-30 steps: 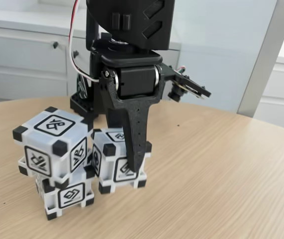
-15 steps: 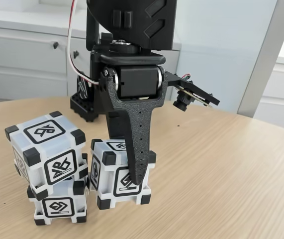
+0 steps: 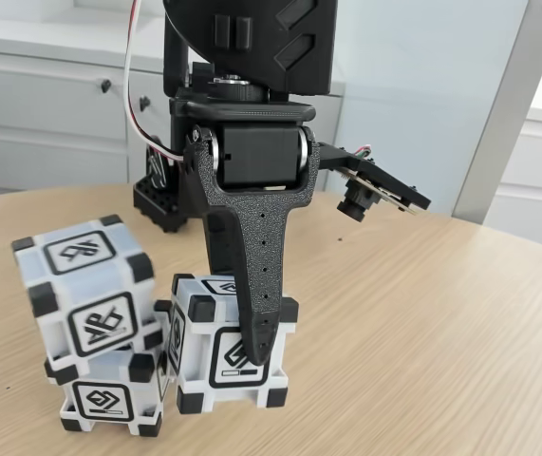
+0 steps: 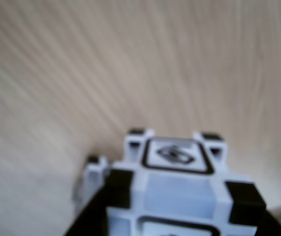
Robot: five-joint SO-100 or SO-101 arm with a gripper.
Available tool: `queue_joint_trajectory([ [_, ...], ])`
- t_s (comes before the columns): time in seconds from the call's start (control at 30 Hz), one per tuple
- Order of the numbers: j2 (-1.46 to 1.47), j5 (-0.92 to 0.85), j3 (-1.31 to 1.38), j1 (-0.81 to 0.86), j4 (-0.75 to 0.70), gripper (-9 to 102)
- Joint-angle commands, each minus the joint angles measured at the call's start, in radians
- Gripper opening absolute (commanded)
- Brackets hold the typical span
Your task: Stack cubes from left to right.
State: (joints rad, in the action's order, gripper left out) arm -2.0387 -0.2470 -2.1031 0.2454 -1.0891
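Note:
Three white cubes with black corners and framed glyphs stand on the wooden table in the fixed view. At the left, one cube rests skewed on top of another, overhanging it to the left. The third cube stands on the table right beside the lower one, touching it. My black gripper reaches down over this third cube and is shut on it. One finger lies across its front face, while the other is hidden behind. The wrist view shows the gripped cube close up and blurred.
The arm's black base stands behind the cubes. The round wooden table stretches bare to the right and front. White cabinets and a grey post stand beyond the table's edge.
The gripper and the third cube have slid toward the camera. The two-cube stack shifted the same way, and its top cube has turned and settled flatter.

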Motion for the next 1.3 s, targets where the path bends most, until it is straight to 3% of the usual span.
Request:
queue_joint_trajectory([
  [0.0,-0.038,0.011,0.026,-0.005,0.028,0],
  [0.43,-0.038,0.061,0.014,-0.011,0.008,0],
  [0.87,-0.041,0.11,0.015,-0.244,0.005,0],
  [1.27,-0.38,0.029,0.025,-0.232,0.002,0],
])
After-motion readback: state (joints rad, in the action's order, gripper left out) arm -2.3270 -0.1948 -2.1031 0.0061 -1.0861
